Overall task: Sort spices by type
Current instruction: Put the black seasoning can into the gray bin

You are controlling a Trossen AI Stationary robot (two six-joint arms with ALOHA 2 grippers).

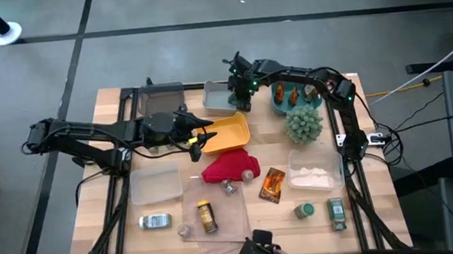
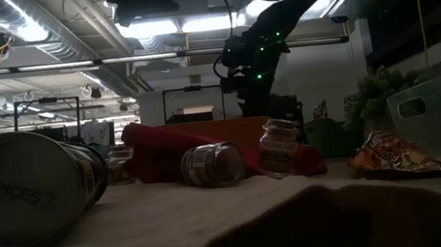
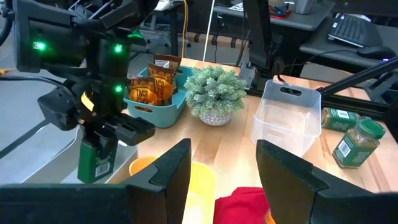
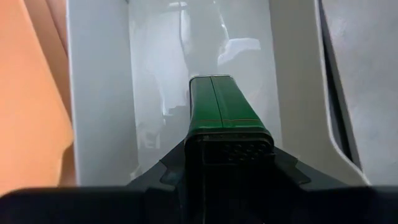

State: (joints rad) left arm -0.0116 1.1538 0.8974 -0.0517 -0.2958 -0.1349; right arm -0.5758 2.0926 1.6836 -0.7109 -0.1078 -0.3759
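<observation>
We're in a robotics lab or workshop: exposed ceiling ducts (image 2: 29,33) and strip lights (image 2: 216,22) overhead, grey tiled floor (image 1: 203,47) around a wooden tabletop (image 1: 382,212), cables (image 1: 420,85) trailing off, desks with a keyboard (image 3: 354,28) behind.

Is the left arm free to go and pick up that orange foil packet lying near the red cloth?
Probably yes. The left gripper is open and empty over the yellow tray, and the foil packet lies flat in the open beside the red cloth. The right gripper, holding a green tin, is busy farther back.
</observation>
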